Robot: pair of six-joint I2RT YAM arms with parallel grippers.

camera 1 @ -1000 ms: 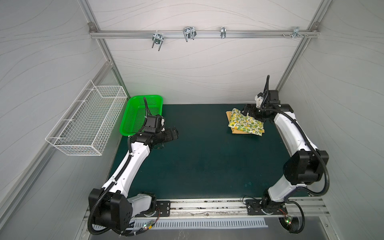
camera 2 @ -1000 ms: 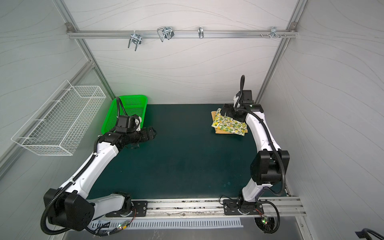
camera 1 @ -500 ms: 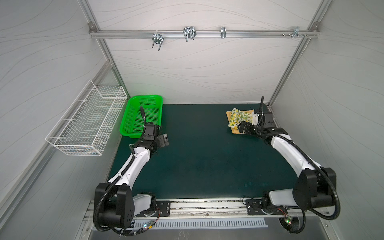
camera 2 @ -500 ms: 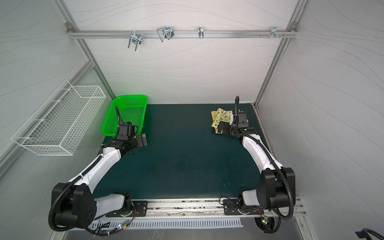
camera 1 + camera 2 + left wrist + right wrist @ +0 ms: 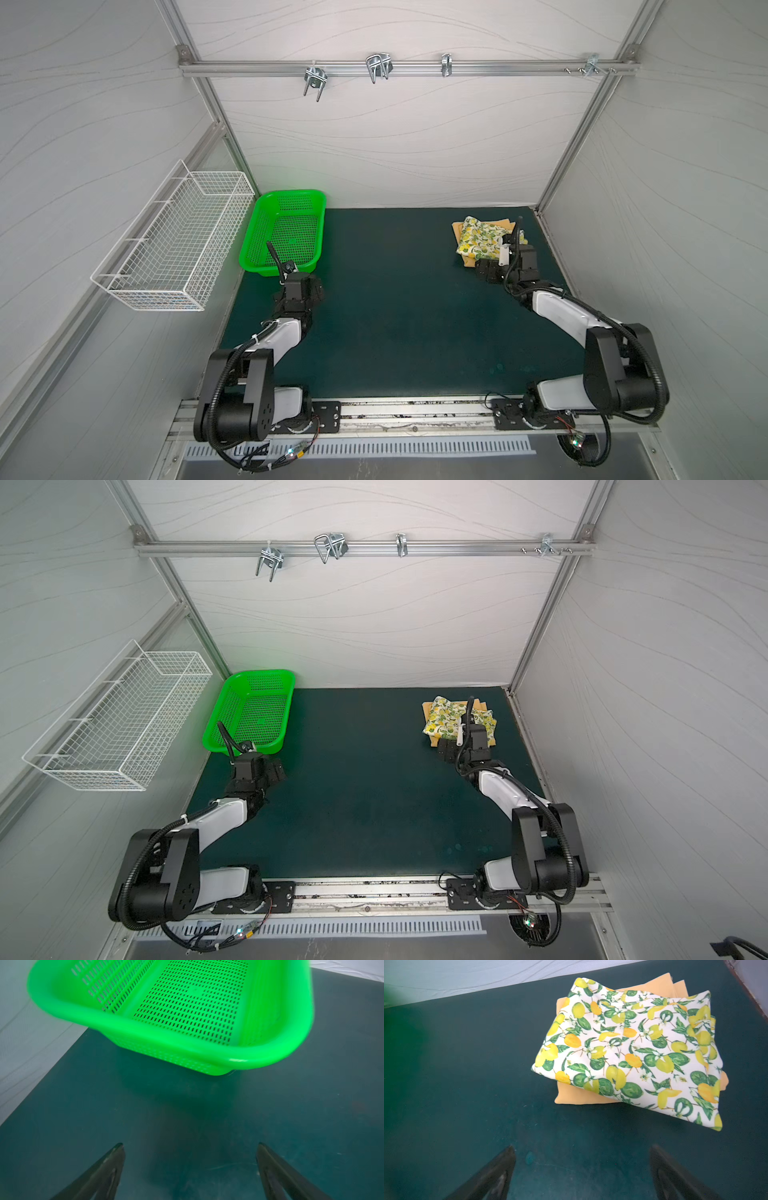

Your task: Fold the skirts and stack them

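Two folded skirts lie stacked at the back right of the dark green table. The cream lemon-print skirt (image 5: 480, 239) (image 5: 444, 721) (image 5: 633, 1047) sits on top of the mustard-yellow skirt (image 5: 458, 227) (image 5: 428, 707) (image 5: 577, 1096), whose edges stick out beneath. My right gripper (image 5: 484, 270) (image 5: 444, 748) (image 5: 582, 1147) hovers just in front of the stack, open and empty, apart from the cloth. My left gripper (image 5: 316, 288) (image 5: 277, 769) (image 5: 190, 1145) is open and empty over bare mat, just in front of the green basket.
An empty green plastic basket (image 5: 286, 193) (image 5: 257, 673) (image 5: 239, 1060) stands at the back left. A white wire basket (image 5: 174, 245) hangs on the left wall. A rail with metal hooks (image 5: 378, 68) crosses the back wall. The enclosure wall runs close to the right of the stack.
Both arms have drawn back toward the front. The right gripper came off the skirt stack and now sits in front of it. The left gripper retreated to just before the basket.
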